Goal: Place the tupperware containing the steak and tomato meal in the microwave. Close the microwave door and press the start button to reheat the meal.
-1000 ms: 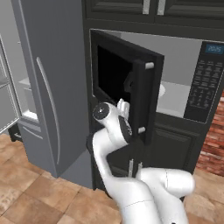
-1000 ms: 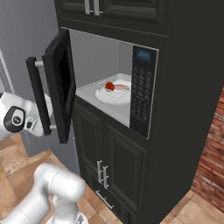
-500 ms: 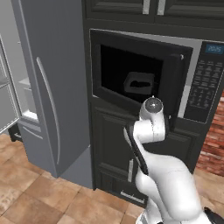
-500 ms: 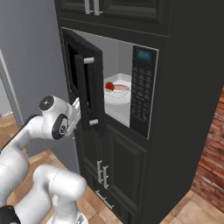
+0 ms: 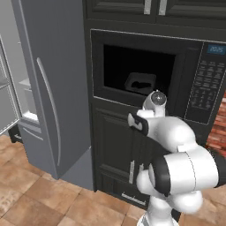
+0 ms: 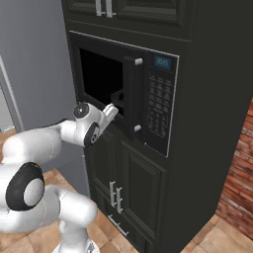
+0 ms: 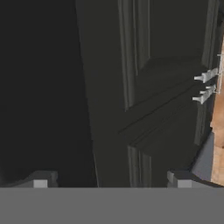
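Note:
The black microwave sits built into dark cabinetry. Its door lies flat against the front, with the bar handle beside the keypad. My gripper is at the lower part of the door's glass, open, with nothing between its fingers. In the hand view the dark door fills the left side. The tupperware with the steak and tomato meal shows dimly through the door's glass.
A tall grey fridge stands left of the microwave, its door swung open at the far left. Below are dark cabinet doors with small metal handles. A brick wall is on the right.
The microwave door has swung from wide open to flat against the front. My arm followed it, sweeping from the left toward the microwave. The meal, seen inside before, now shows only dimly through the door's glass.

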{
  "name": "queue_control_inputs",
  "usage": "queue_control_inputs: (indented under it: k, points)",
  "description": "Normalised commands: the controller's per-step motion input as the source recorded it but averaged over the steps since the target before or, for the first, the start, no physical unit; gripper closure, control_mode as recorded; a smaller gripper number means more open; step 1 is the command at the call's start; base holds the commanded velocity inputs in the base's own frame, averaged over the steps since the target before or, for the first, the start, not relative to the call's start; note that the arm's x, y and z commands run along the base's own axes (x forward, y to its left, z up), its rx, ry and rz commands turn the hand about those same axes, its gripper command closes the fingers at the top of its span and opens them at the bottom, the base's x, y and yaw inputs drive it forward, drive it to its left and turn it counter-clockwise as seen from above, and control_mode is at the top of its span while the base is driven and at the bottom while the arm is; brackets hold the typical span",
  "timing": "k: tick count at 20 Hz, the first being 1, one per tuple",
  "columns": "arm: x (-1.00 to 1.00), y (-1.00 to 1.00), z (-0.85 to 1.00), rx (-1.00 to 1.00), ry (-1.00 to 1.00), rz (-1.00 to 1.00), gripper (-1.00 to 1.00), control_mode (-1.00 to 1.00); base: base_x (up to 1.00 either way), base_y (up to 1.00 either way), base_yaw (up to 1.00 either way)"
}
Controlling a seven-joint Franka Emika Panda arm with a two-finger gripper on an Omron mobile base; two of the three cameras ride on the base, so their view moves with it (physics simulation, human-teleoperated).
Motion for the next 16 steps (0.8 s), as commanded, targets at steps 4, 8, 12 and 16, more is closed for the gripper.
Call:
queue_control_inputs:
  k: [4,8,12,16]
  points:
    - [0.42,-0.31,0.39,0.04,-0.07,-0.05,-1.0,-1.0,0.0,0.0,0.0]
    - [-0.1,-0.3,0.18,0.03,-0.2,-0.03,-1.0,-1.0,0.0,0.0,0.0]
    - [-0.8,-0.14,0.43,0.04,-0.23,-0.04,-1.0,-1.0,0.0,0.0,0.0]
    - [-1.0,0.26,0.84,0.04,-0.09,-0.11,-1.0,-1.0,0.0,0.0,0.0]
